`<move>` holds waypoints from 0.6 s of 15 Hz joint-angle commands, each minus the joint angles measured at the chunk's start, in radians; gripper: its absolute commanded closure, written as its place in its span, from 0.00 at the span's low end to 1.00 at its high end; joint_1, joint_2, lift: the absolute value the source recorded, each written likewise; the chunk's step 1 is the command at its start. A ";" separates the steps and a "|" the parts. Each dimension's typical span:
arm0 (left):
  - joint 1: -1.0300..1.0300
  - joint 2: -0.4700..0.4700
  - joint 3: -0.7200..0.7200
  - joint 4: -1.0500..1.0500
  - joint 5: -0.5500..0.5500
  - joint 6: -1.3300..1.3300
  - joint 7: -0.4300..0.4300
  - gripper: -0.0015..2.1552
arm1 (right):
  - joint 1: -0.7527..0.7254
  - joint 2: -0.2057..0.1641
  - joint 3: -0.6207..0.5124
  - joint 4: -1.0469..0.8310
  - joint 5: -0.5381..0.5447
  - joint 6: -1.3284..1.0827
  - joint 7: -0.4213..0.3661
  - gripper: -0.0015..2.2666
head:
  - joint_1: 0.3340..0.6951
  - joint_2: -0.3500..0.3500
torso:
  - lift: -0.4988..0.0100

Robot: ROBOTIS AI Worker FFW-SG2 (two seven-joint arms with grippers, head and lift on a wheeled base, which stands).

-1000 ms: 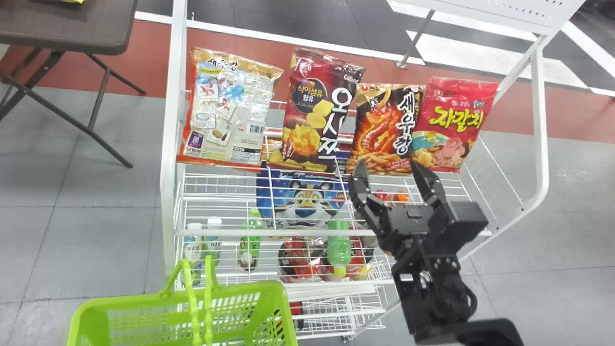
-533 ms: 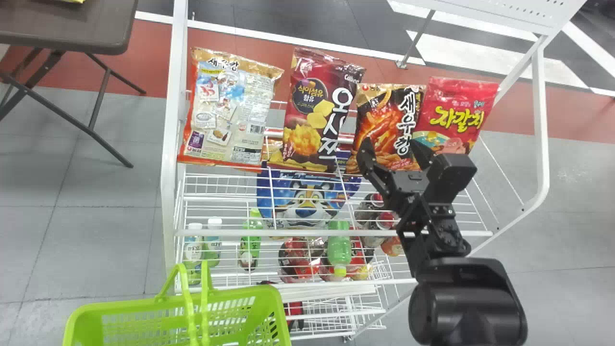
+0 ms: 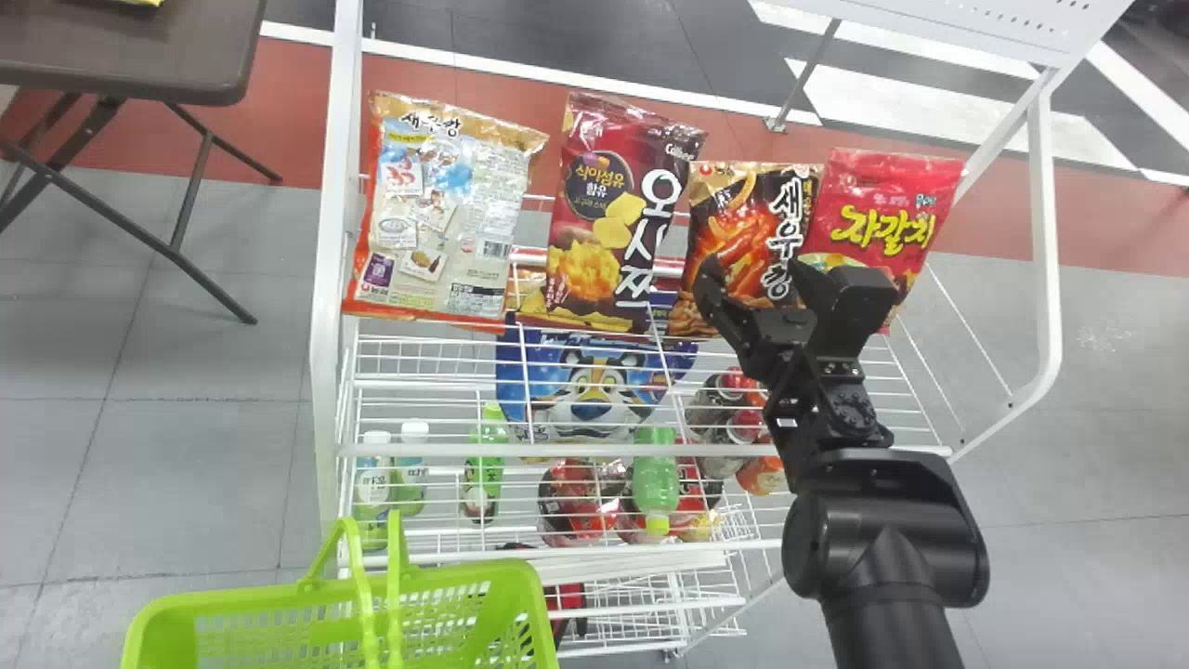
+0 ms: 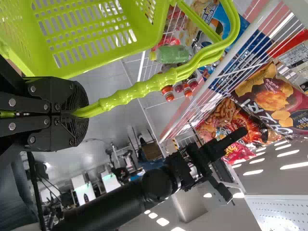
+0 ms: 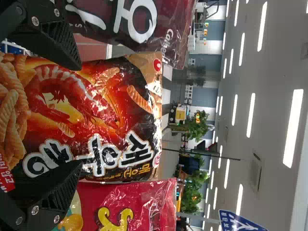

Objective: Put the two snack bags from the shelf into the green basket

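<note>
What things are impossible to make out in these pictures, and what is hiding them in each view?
- Green basket, lower part: cut off by the head view's bottom edge.
- Black snack bag, lower right: head view, behind the right hand.
- Red snack bag, lower left corner: head view, behind the same hand.
- Basket handle, clamped part: left wrist view, inside the left hand.
- Yellow item, identity: head view, cut by the top edge.

I see a big gray floor (image 3: 186,390) with a wide red stripe (image 3: 290,121) and fat white lines (image 3: 892,107), a brown table (image 3: 139,56) with thin dark legs (image 3: 85,139) on the left, and green plants (image 5: 196,126), a blue sign (image 5: 240,224) and long bright lights (image 5: 293,129) on the ceiling (image 5: 274,62).
</note>
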 commanded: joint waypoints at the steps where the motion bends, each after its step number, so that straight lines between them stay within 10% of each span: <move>1: 0.000 0.000 0.000 0.000 0.000 0.000 0.000 0.88 | -0.032 -0.005 0.001 0.041 0.002 -0.006 0.003 0.06 | 1.00 0.00 | 0.96; 5: -0.006 0.002 0.000 0.003 0.000 0.000 -0.002 0.88 | -0.089 -0.014 0.003 0.098 0.019 -0.018 0.012 0.09 | 1.00 0.00 | 0.96; 9: -0.006 0.003 0.005 0.002 0.000 0.000 -0.003 0.88 | -0.093 -0.014 0.011 0.099 0.005 0.050 0.015 0.58 | 1.00 0.00 | 0.96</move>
